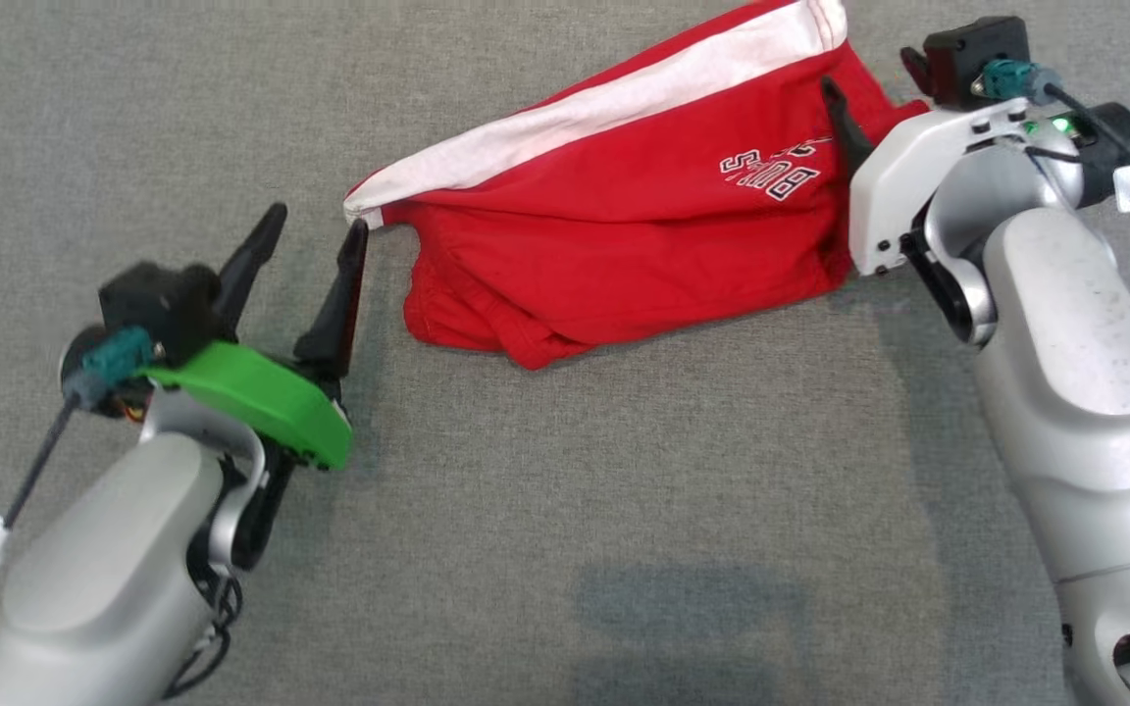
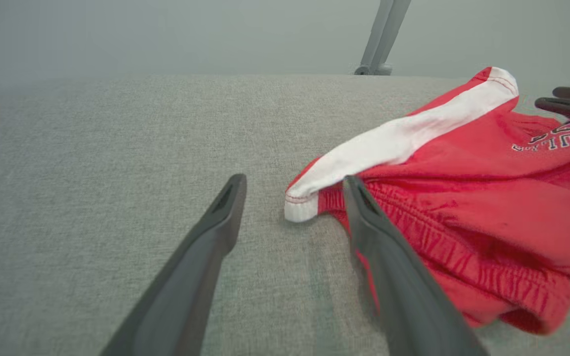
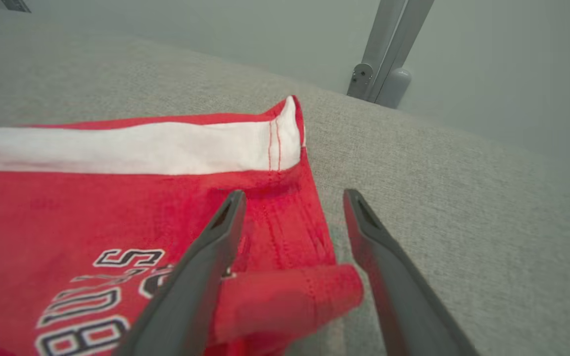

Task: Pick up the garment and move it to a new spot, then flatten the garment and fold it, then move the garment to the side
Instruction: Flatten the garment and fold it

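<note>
Red garment (image 1: 624, 226) on grey fabric (image 1: 565, 490) between left hand (image 1: 318, 220) and right hand (image 3: 295, 193), both wide.

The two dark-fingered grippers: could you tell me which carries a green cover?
The left gripper: its plastic wrist cover is green, whereas the right gripper wears white.

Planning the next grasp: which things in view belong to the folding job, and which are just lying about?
Job:
- shorts, red, crumpled on the grey surface
- left pincer, open beside their white-striped corner
- right pincer, open at their other end

Lying about:
- metal post beyond the surface
</note>
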{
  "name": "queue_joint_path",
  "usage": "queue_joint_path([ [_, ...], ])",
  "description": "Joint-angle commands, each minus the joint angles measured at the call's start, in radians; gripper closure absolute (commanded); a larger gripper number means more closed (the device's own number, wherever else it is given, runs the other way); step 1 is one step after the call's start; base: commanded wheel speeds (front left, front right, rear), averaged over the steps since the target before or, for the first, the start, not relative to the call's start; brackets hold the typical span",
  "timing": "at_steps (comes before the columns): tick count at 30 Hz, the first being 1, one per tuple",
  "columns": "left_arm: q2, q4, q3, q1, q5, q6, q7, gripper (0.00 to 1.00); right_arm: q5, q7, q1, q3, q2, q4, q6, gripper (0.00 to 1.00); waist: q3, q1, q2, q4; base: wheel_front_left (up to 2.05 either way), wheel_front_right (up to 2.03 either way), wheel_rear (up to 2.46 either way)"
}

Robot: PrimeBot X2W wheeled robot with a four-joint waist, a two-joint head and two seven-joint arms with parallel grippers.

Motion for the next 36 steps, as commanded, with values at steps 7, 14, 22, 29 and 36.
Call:
queue_joint_path([
  [7, -0.054, -0.225, 0.150, 0.224, 0.101, 0.092, -0.018, 0.00, -0.062, 0.222, -0.004, -0.047, -0.029, -0.094, -0.001, 0.00, 0.030, 0.0000, -0.0001, 0.065, 0.00, 0.00, 0.00],
  [14, -0.187, -0.248, 0.260, 0.356, 0.237, 0.014, -0.018, 0.00, -0.113, 0.366, -0.027, -0.094, -0.054, -0.067, 0.000, 0.00, 0.073, 0.0000, -0.0001, 0.153, 0.00, 0.00, 0.00],
  [22, -0.291, -0.186, 0.354, 0.441, 0.351, -0.076, -0.018, 0.00, 0.017, 0.430, 0.061, -0.120, -0.014, -0.011, 0.004, 1.00, 0.030, 0.0000, -0.0001, 0.162, 0.00, 0.00, 0.00],
  [29, -0.307, -0.125, 0.411, 0.537, 0.417, -0.104, -0.018, 0.00, 0.184, 0.342, 0.162, -0.173, 0.019, -0.087, 0.001, 1.00, -0.093, 0.0000, -0.0001, 0.069, 0.00, 0.00, 0.00],
  [36, -0.275, -0.115, 0.429, 0.646, 0.448, -0.092, -0.018, 0.00, 0.331, 0.359, 0.335, -0.210, -0.014, -0.229, -0.001, 1.00, -0.202, 0.0000, -0.0001, -0.044, 0.00, 0.00, 0.00],
])
